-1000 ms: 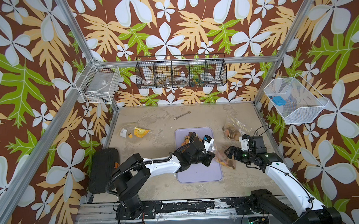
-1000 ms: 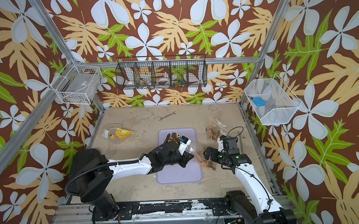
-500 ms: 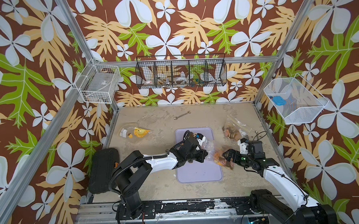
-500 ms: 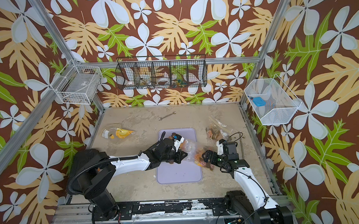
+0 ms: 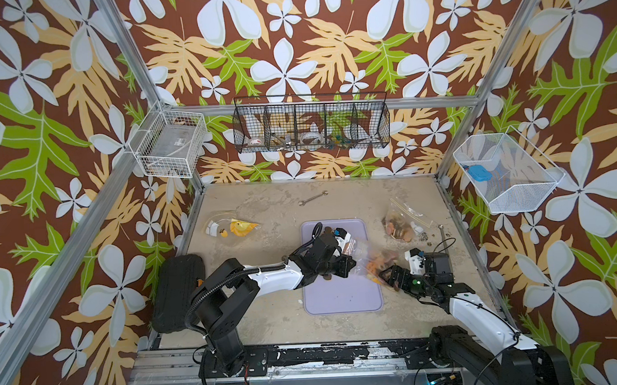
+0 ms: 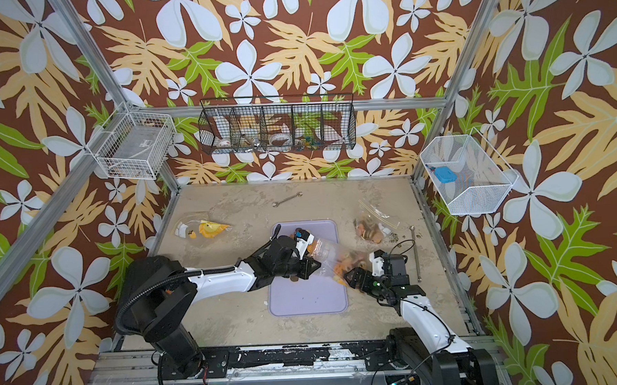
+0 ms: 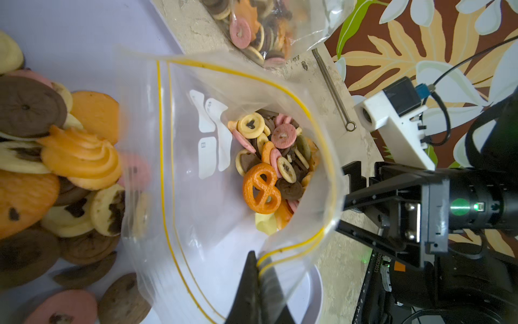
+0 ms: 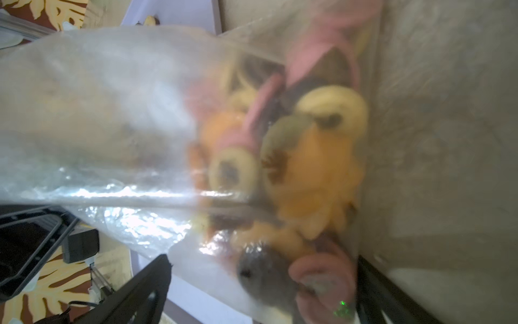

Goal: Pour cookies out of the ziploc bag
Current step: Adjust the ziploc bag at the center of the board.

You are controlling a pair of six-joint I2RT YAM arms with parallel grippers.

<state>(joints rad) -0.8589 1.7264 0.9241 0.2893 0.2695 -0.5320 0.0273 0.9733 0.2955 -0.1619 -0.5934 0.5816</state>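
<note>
Over the tray's edge on the right arm's side, the ziploc bag (image 5: 365, 253) stretches between the 2 arms. Its mouth is turned toward the lilac tray (image 5: 340, 299) and its filled end reaches out past the rim, above the sandy surface (image 5: 276, 316).

The left hand (image 5: 350, 263) is clamped on the bag's zip rim at 1 corner, and in the left wrist view the mouth gapes open. The cookies (image 7: 273, 160) inside are bunched at the bottom end, away from the mouth. They are ring biscuits in tan, pink and dark brown, plus 1 orange pretzel shape.

The right hand (image 5: 389, 277) sits at that end, jaws spread wide with the cookie-filled bottom between them. Whether they touch the plastic I cannot tell.

A pile of loose cookies (image 7: 56, 157) lies on the tray at its end away from the arm bases, mostly hidden under the left arm in both top views.

Off the tray's far corner on the right arm's side, another cookie bag (image 5: 399, 225) lies on the surface, with a thin metal rod (image 5: 443, 235) just past it. Beyond the tray's far edge lies a wrench (image 5: 312, 198).
</note>
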